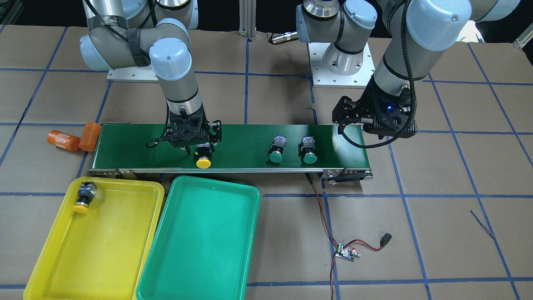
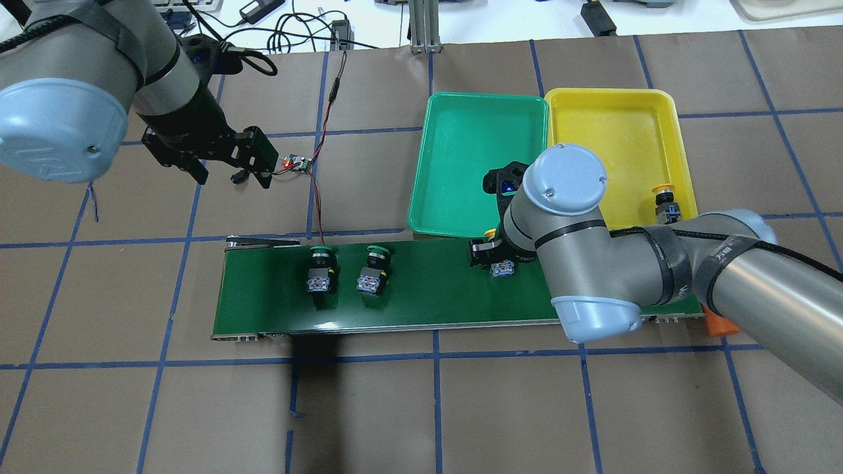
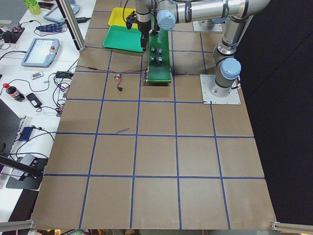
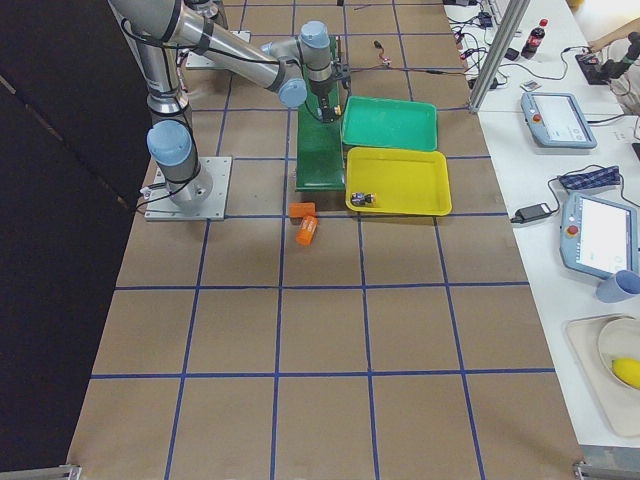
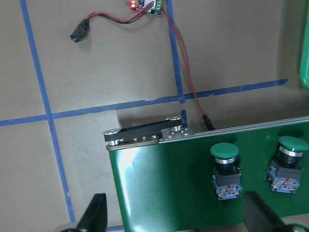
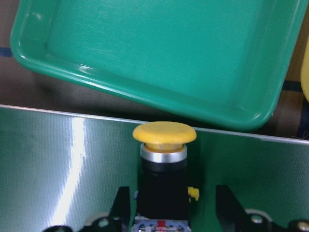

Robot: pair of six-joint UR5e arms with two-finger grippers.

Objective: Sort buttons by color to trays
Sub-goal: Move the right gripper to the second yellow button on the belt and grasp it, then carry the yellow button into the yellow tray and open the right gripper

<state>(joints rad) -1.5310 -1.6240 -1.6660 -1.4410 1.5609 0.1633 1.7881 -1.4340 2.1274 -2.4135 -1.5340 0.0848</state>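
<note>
The left claw (image 5: 176, 212) is held spread above the belt (image 1: 125, 150) end, near 2 green buttons (image 5: 225, 151) (image 5: 292, 144). The right claw (image 6: 174, 208) is spread astride a yellow button (image 6: 164, 134) on the belt. A second yellow button (image 1: 81, 207) is seen in the yellow tray (image 1: 104, 250).

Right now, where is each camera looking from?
Front-facing: across the table, facing right arm, left arm, conveyor belt.
Overhead: behind the robot, looking down; both arms.
Exterior left: table's left end; arms far off.
Exterior right: opposite end; arms far off.
Left wrist: above green buttons; left gripper fingertips.
Right wrist: facing yellow button; right gripper fingertips.
Shared: overhead shows those buttons too.
</note>
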